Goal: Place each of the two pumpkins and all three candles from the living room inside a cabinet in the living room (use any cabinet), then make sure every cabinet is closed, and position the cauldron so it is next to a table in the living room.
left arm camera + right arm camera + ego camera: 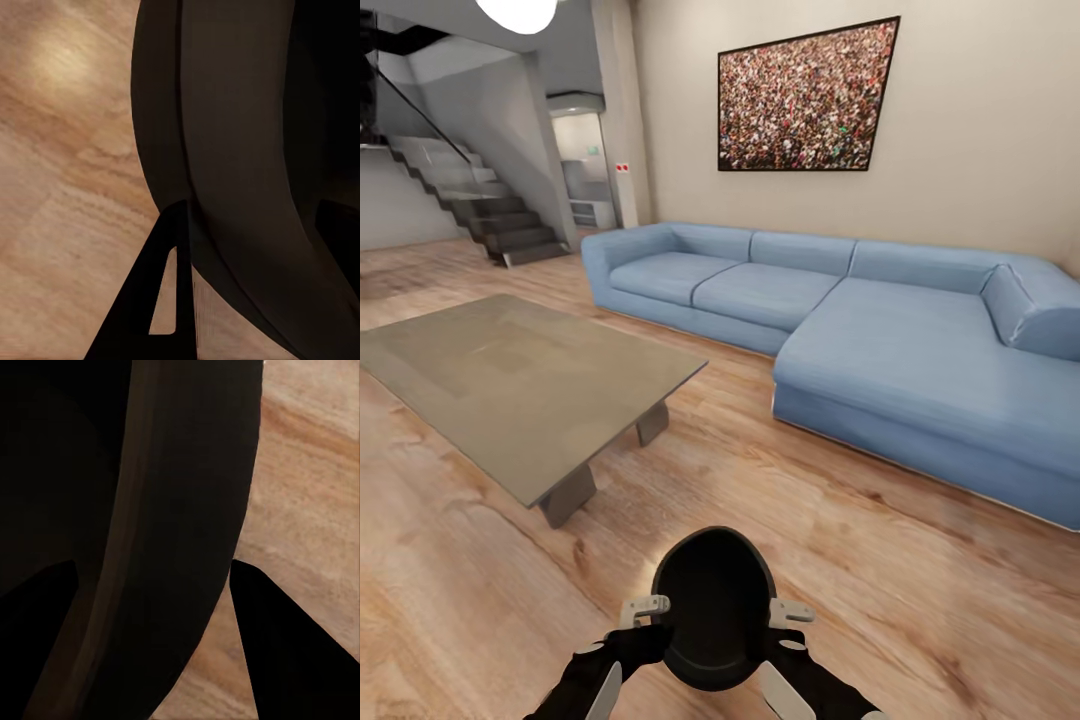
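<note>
We're holding the cauldron (712, 605) with both arms, low and centred in the head view, above the wood floor (880, 560). Left gripper (643, 612) is clamped on its left rim, right gripper (788, 617) on its right rim. In the left wrist view the cauldron's dark wall (240, 150) sits between the fingers (142, 300), rim pinched. The right wrist view is the same: dark wall (180, 510) between the fingers (300, 652), floor behind. The cauldron's mouth faces us, inside black. The low grey table (520, 380) is ahead on the left, apart from the cauldron. The blue corner sofa (880, 340) is ahead on the right against the wall, a framed picture (805, 95) above it. Stairs (480, 205) are at far left.
</note>
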Tool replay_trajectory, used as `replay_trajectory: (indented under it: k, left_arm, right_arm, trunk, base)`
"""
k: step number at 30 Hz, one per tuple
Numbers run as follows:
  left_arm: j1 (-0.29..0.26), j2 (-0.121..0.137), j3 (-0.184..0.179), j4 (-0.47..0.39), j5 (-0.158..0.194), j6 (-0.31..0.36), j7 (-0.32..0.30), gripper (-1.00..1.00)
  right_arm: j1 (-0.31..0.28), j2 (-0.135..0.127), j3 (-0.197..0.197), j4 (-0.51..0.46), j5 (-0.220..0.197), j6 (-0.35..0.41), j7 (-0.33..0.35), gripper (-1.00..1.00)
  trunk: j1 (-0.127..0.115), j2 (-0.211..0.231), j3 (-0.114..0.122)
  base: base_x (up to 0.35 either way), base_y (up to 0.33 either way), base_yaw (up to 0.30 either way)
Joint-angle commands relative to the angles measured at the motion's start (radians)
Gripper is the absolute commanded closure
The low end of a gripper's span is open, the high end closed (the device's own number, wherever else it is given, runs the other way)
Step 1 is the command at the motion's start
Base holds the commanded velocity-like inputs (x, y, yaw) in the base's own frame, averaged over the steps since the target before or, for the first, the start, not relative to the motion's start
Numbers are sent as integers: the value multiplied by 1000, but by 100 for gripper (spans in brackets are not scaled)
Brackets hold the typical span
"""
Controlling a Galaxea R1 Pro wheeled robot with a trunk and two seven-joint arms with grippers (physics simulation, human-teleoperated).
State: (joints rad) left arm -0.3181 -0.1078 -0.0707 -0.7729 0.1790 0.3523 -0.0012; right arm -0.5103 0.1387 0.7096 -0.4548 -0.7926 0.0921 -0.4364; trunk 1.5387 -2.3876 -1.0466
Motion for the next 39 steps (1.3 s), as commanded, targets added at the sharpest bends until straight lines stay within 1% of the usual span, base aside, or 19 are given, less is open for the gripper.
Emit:
replay_trajectory:
  k: [1, 9, 12, 32, 39]
  left_arm:
    - [-1, -1, -11, -2, 24, 5, -2, 100]
    - [-1, -1, -11, -2, 24, 5, -2, 100]
    - [-1, -1, -11, -2, 24, 5, -2, 100]
    - [-1, -1, -11, -3, 24, 5, -2, 100]
    - [-1, -1, -11, -3, 23, 5, -2, 100]
  right_arm:
    - [-1, 4, 28, -2, -16, 4, -8, 100]
    - [-1, 4, 28, -1, -16, 5, -7, 100]
    - [0, 4, 28, -1, -16, 7, -7, 100]
    - [-1, 4, 28, -2, -16, 4, -5, 100]
    - [-1, 4, 28, -2, -16, 4, -7, 100]
  trunk:
    - [0, 0, -1]
    - [0, 0, -1]
    - [0, 0, -1]
    - [0, 0, -1]
    - [0, 0, -1]
  base:
    - [145, -34, 288]
    - [148, -103, 290]
    - [155, -143, 155]
    - [157, -102, 4]
    - [78, -85, 5]
